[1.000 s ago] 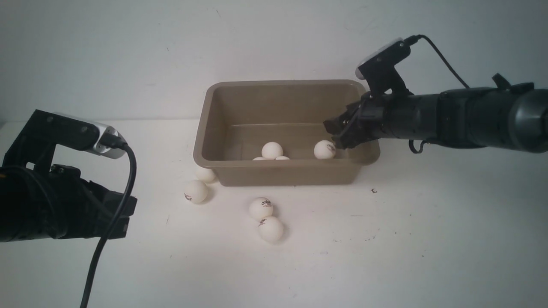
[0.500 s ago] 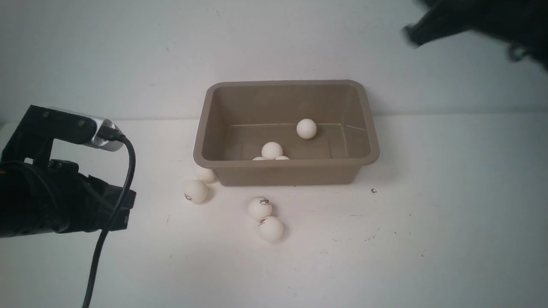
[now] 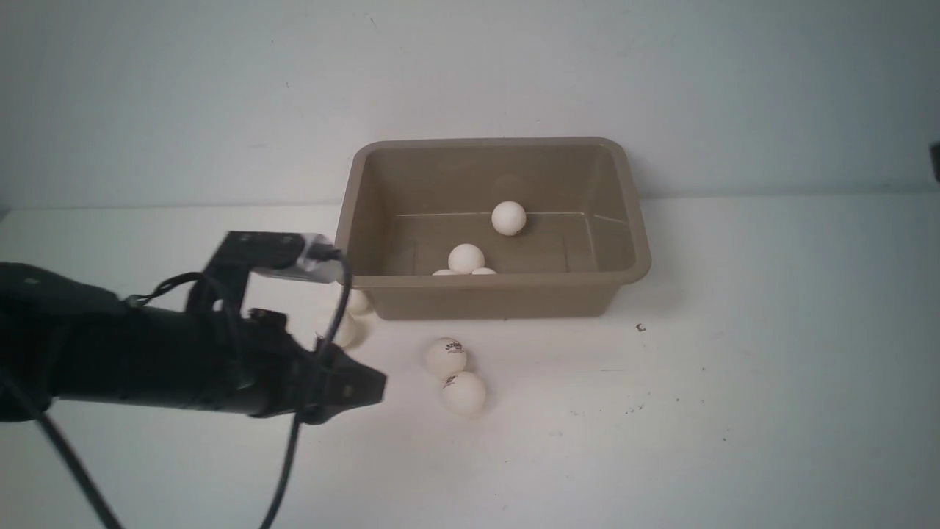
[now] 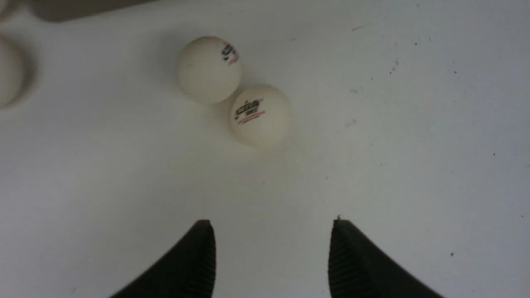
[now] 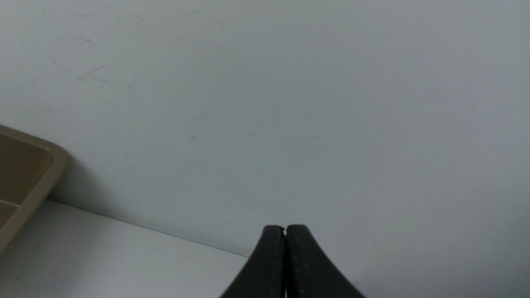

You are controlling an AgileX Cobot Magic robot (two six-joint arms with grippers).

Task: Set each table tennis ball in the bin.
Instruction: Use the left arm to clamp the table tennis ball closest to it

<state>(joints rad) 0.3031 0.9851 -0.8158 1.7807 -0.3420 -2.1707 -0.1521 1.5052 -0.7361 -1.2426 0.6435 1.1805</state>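
- With left gripper (image 4: 271, 225) spread and empty, aimed at nearest table tennis ball (image 4: 260, 115); lying straight ahead of the fingers, touching second ball (image 4: 209, 69), outside the bin (image 3: 492, 297)
- With right gripper (image 5: 285, 228) pressed together, empty, well away; probably the left arm's pick

The right gripper (image 5: 285, 231) has its two dark jaws pressed flat against each other, meeting along one thin seam with nothing caught between them. It points toward a plain pale wall (image 5: 290, 103), which fills most of the sight and carries a few faint scuffs. The white table (image 5: 103, 256) meets that wall in a straight line. One rounded corner of the taupe bin (image 5: 54, 159) peeks in at the edge, well apart from the gripper, its rolled rim throwing a soft shadow beside it.
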